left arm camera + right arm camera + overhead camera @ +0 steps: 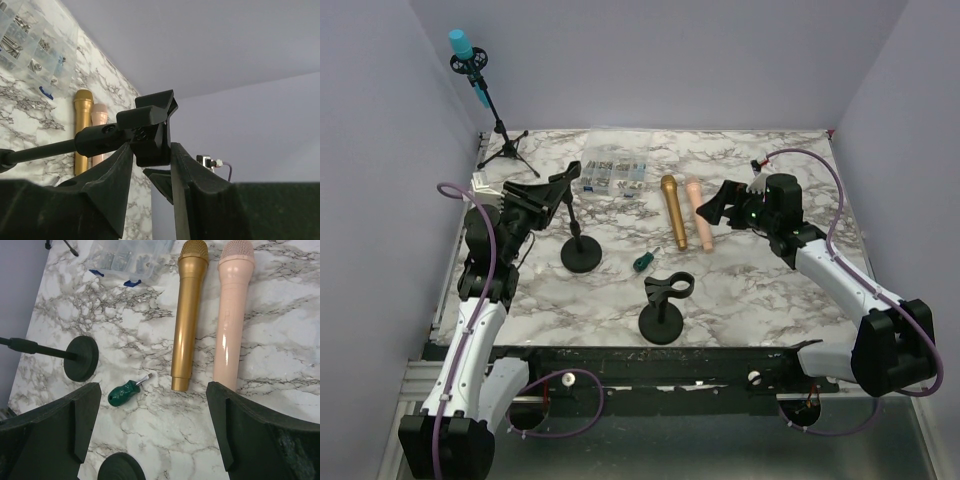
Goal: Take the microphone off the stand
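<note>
A turquoise microphone [460,43] sits in the clip of a black tripod stand [502,135] at the far left corner, away from both grippers. My left gripper [558,185] is shut on the empty clip [150,130] of a round-base stand [580,255], with the fingers [112,175] pressed on both sides of the clip. A gold microphone [674,212] and a pink microphone [700,215] lie side by side on the marble table. My right gripper [715,208] is open and empty, held well above the table, to the right of the pink one [231,315].
A second round-base stand [665,310] with an empty clip stands near the front centre. A green screwdriver [641,262] lies between the stands. A clear parts box [612,172] sits at the back centre. Purple walls close the sides and back.
</note>
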You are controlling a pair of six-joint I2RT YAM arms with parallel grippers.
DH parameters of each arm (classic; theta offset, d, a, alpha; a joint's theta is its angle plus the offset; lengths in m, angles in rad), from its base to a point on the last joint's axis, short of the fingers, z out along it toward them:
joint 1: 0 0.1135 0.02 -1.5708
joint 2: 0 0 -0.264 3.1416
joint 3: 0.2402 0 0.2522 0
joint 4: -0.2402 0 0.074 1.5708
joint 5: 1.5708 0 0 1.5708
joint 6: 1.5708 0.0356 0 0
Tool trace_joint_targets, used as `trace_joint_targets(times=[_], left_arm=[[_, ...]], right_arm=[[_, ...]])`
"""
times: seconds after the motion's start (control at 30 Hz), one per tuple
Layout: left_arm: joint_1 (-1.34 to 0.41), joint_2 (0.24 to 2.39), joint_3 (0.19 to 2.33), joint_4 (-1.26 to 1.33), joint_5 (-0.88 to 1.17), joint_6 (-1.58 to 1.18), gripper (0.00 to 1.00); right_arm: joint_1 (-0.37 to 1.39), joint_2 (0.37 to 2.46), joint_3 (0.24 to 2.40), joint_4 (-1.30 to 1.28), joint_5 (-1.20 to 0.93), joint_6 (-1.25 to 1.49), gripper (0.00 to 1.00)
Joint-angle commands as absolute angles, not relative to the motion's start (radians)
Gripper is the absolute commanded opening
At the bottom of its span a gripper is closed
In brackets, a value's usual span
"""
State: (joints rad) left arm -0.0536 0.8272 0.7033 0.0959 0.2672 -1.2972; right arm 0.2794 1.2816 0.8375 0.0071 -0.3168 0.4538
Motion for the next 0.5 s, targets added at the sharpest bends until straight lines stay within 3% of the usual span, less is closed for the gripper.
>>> trace_joint_targets(times=[0.0,0.2,0.37,0.47], left_arm=[[-0.049,0.803,0.671,0.114,0.270,-1.254,0.31],[-0.049,0.768,0.623,0.051,0.261,-1.194,0.20],[-0.048,0.722,0.552,-0.032,0.206,-1.120,0.00],[-0.048,0.727,0.517,-0.034,0.195,-1.094,0.00]], right_arm=[[0.273,1.287,0.823,0.038,-0.331,0.461,0.95],[0.273,1.290,0.822,0.041,-0.326,0.460,0.95],[0.273,1.295,0.819,0.044,-0.327,0.462,0.95],[0.273,1.302,0.819,0.049,-0.332,0.465,0.95]])
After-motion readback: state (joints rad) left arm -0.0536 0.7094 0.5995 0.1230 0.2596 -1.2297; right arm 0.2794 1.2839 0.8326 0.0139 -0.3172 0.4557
